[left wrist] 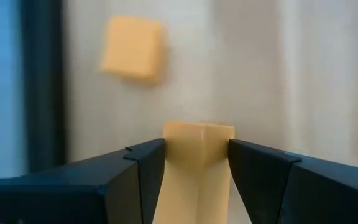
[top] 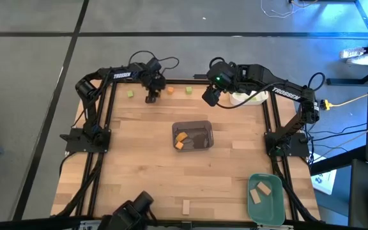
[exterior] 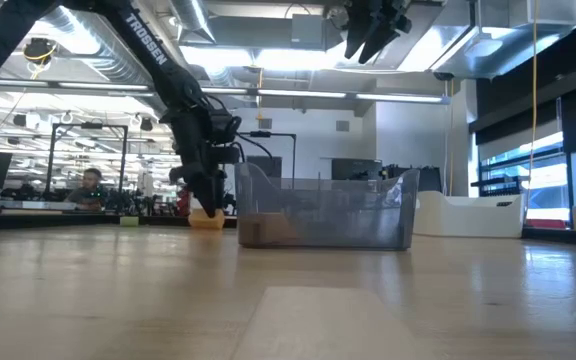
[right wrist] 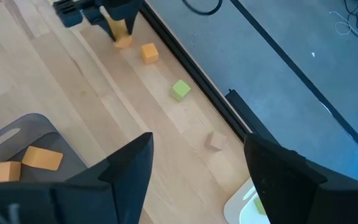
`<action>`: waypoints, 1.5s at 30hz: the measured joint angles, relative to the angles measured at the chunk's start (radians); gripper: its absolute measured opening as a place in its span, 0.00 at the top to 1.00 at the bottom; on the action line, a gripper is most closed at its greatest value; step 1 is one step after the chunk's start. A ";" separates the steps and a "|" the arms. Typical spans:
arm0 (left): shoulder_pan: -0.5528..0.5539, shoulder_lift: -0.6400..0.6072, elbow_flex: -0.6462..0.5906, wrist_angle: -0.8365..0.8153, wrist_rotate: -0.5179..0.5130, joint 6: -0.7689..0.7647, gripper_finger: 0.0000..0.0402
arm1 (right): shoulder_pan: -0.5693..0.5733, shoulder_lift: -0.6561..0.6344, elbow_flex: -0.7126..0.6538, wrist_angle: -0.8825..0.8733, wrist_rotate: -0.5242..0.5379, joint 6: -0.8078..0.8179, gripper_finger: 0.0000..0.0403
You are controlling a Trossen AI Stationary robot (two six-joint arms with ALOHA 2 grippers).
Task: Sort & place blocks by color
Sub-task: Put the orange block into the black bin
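Wooden table (top: 139, 147), grey tray (top: 204, 128) with two orange blocks (top: 181, 140); left gripper (top: 152, 98) around an orange bar (left wrist: 197, 168), right gripper (top: 209, 96) wide.

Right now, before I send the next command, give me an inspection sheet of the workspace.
Surface: wooden table, bare between items.
Job's things: orange block between the left gripper's fingers at the far edge; another orange cube and a green cube beside it; a further green cube; two orange blocks in the grey tray; two tan blocks in the green tray; tan block loose at the near edge; white tray at the far right.
Clutter: nothing seen.
Grippers: left gripper down at the table, part open around the orange block; right gripper raised, open, empty.
Cables: yellow cable off the table.
Surroundings: a person far behind.
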 joint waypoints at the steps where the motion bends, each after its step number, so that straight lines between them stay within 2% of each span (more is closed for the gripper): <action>1: -0.005 0.000 0.000 -0.011 0.022 -0.021 0.61 | 0.000 0.000 0.000 0.000 0.000 -0.001 0.38; 7: -0.060 -0.006 -0.002 -0.064 0.049 -0.125 0.60 | 0.000 0.000 0.000 0.000 0.000 -0.002 0.38; 20: -0.203 -0.010 -0.001 -0.106 -0.012 -0.205 0.62 | 0.000 0.000 0.000 0.000 0.001 0.001 0.38; 29: -0.223 -0.041 -0.003 -0.120 -0.038 -0.217 0.77 | 0.000 0.000 0.000 0.001 0.001 0.000 0.38; 38: -0.222 -0.104 -0.008 -0.158 -0.062 -0.233 0.86 | 0.000 0.000 0.000 0.000 0.002 -0.002 0.38; 45: -0.229 -0.105 -0.007 -0.152 -0.194 -0.233 0.85 | 0.000 0.000 0.000 0.000 0.003 -0.002 0.38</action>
